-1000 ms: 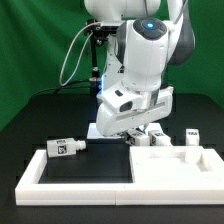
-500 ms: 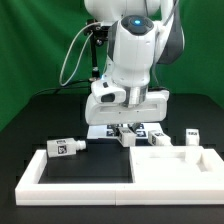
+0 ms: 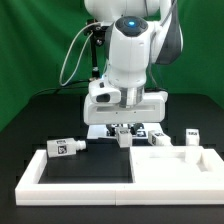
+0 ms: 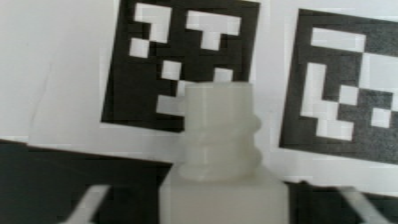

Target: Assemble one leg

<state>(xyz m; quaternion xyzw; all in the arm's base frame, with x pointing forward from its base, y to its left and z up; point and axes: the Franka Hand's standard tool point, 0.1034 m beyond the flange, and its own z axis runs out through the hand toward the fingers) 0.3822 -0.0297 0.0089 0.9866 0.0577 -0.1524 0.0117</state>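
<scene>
My gripper point(image 3: 122, 132) is opening around a white leg point(image 3: 123, 140), just behind the back edge of the white tabletop panel point(image 3: 185, 165). In the wrist view the leg point(image 4: 222, 135) points away from the camera with its ridged tip toward the tags of the marker board point(image 4: 178, 60). The pale fingers point(image 4: 80, 200) show on either side of its base. A second leg point(image 3: 65, 148) with a square tag lies at the exterior view's left. Two more legs lie at the right, one point(image 3: 190, 137) further out and one point(image 3: 157, 134) beside the gripper.
A white U-shaped rim point(image 3: 35, 172) borders a black area in front, with the tabletop panel in its right corner. The marker board point(image 3: 98, 128) lies under the arm. Cables hang behind the robot at the left.
The wrist has swung from tilted to upright and moved toward the exterior view's left with the leg in it. The leg now rests on the table. Other parts have not moved.
</scene>
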